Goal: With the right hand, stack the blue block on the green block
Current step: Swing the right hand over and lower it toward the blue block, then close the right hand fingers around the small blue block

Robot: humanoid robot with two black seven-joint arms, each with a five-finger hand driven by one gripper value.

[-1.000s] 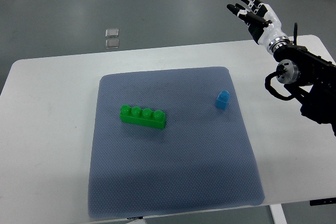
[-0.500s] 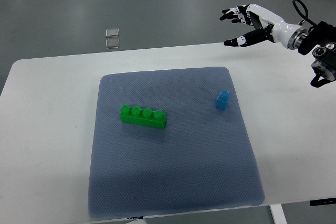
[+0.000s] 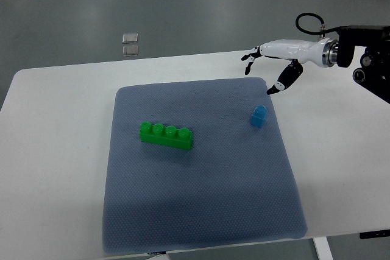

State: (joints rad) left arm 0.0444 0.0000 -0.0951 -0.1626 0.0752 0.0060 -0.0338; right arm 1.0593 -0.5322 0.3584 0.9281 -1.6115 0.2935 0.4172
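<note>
Right hand (image 3: pixel 272 65) held above the mat's far right corner, fingers spread, nothing grasped.
The blue block (image 3: pixel 258 115) is seen just below it, well apart from the green block (image 3: pixel 166 135).

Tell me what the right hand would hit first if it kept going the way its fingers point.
The right hand points left along the table's far edge. That path looks free; the blue block sits nearer the camera, though height is unclear.
</note>
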